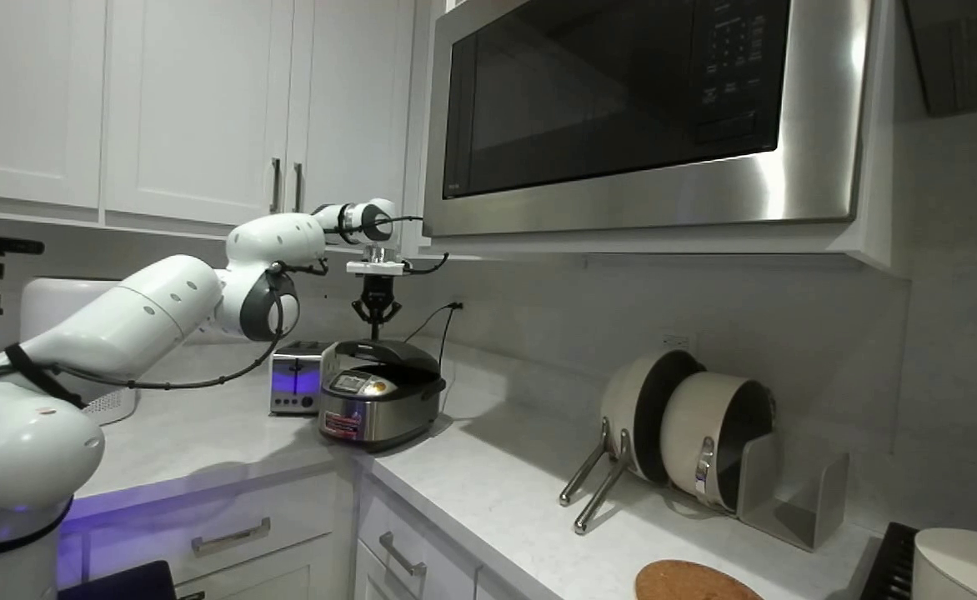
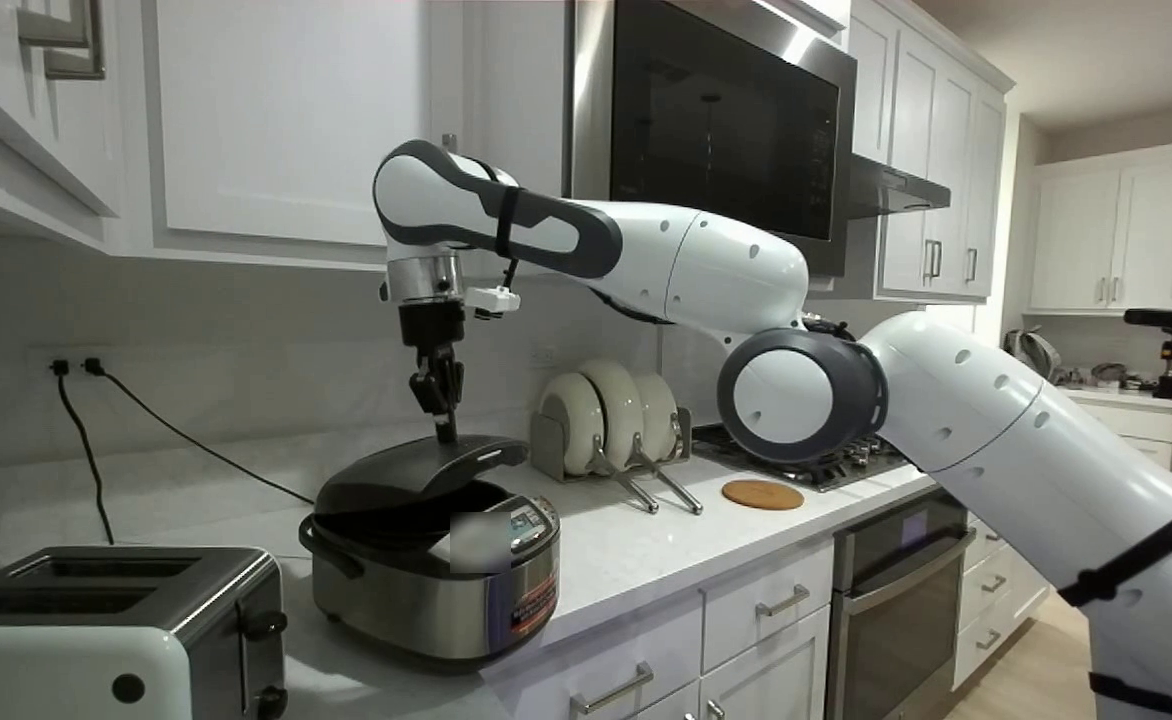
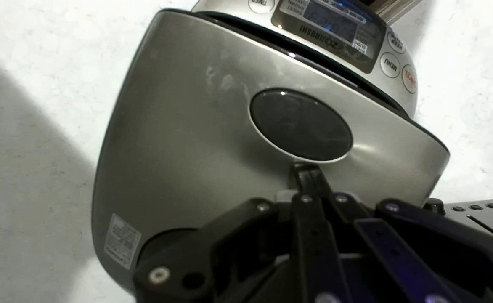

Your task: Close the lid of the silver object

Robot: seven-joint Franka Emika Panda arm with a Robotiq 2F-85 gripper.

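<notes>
Although the gripper point(image 3: 306, 166) is placed over the lid point(image 2: 386, 480), closure is not yet achieved. In an exterior view, the silver rice cooker point(image 2: 416, 610) sits lower left of centre, its lid tilted up with a gap at the front. The fingers point(image 2: 445, 430) are together, gripping nothing; their tips appear to touch the lid's top, just beside the dark oval window point(image 3: 301, 124) in the wrist view. Remaining, as judged: a downward push until the front seats. No obstruction shows in the gap, though its interior is dark. Clearances: in an exterior view the toaster point(image 2: 121, 632), lower left, stands near the cooker. In an exterior view the counter point(image 1: 505, 467) has its front edge close to the cooker's base, with lateral room toward the pans point(image 1: 693, 429) at lower right.
</notes>
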